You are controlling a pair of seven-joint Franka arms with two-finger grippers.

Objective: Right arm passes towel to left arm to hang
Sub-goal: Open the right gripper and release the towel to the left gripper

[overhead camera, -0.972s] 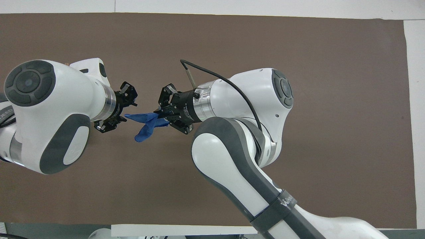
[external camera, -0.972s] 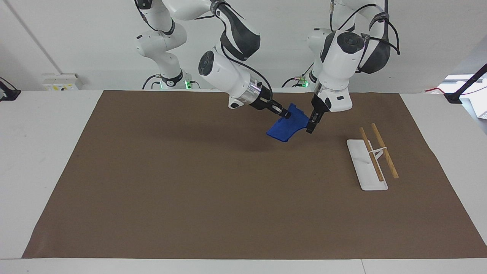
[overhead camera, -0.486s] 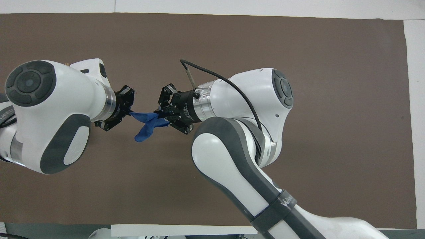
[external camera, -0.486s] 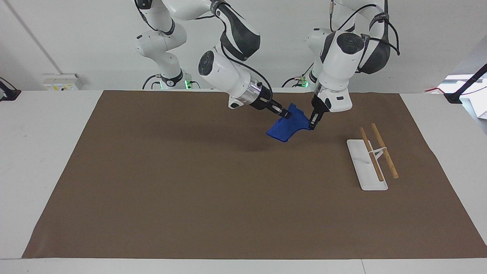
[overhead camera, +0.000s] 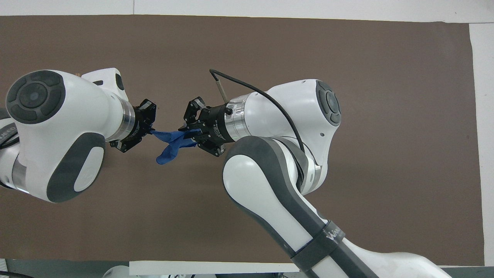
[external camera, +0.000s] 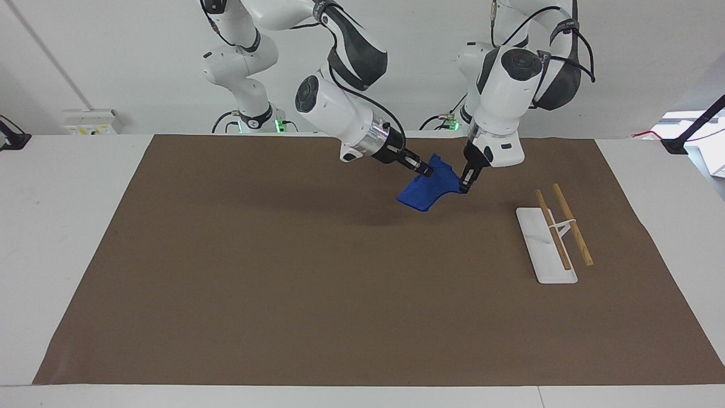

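The blue towel point(external camera: 427, 190) hangs in the air between both grippers, over the brown mat near the robots. My right gripper point(external camera: 425, 168) is shut on the towel's upper edge at the end toward the right arm. My left gripper point(external camera: 464, 187) is shut on the towel's corner at the end toward the left arm. In the overhead view the towel point(overhead camera: 171, 141) stretches between the left gripper point(overhead camera: 149, 129) and the right gripper point(overhead camera: 184, 131), with a loose flap drooping below.
A white rack base point(external camera: 535, 249) with two wooden rods point(external camera: 572, 224) stands on the brown mat point(external camera: 283, 272) toward the left arm's end. The left arm hides it in the overhead view.
One second ago my left gripper stood open at the towel's corner. It has since closed on that corner. My right gripper has kept its hold and the towel has barely moved.
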